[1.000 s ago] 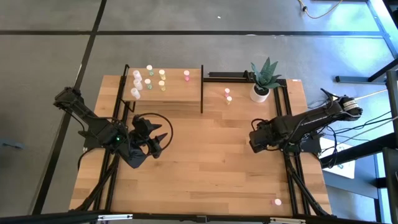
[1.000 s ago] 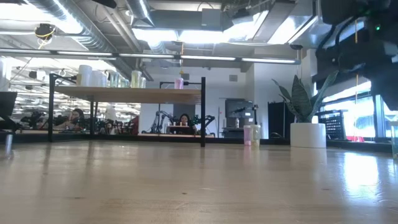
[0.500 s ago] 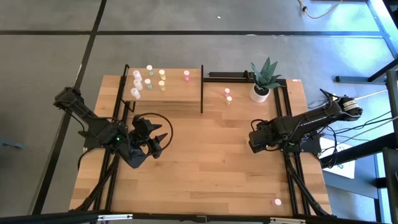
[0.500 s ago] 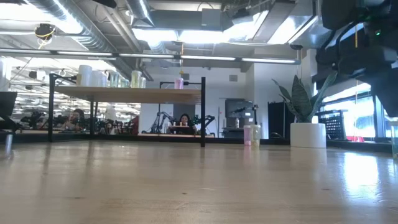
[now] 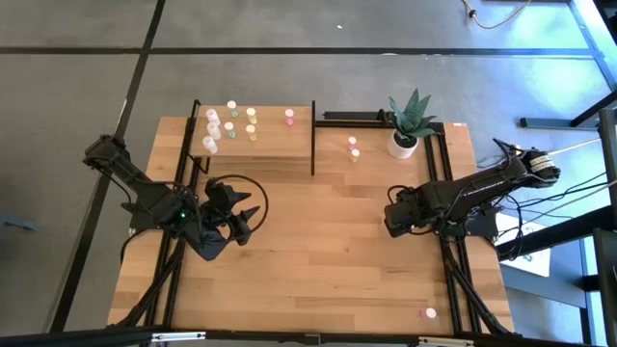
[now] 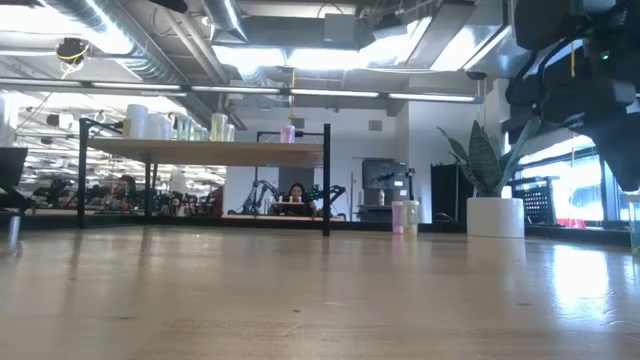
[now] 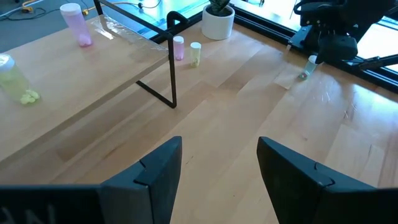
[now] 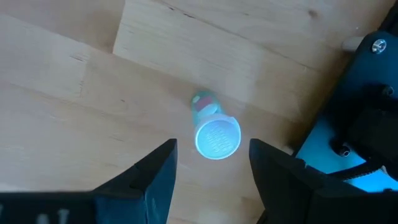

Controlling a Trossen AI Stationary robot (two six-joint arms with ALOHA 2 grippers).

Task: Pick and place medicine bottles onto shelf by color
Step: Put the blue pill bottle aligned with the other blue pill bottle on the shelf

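While my right gripper (image 8: 208, 171) hangs over the table's right side, fingers spread wide with nothing in them, one white-capped bottle (image 8: 214, 129) stands on the wood right below it. Left gripper (image 7: 217, 168) is open too, empty, near the shelf (image 5: 253, 145). Most bottles (image 5: 231, 123) sit up there; two (image 5: 354, 147) stand by the plant pot (image 5: 402, 145).

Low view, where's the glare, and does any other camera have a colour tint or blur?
Low view: bright ceiling lights and window wash out the right side behind the white plant pot. Right wrist view: a bluish tint on the small white-capped bottle. High view: the tiny bottles look soft.
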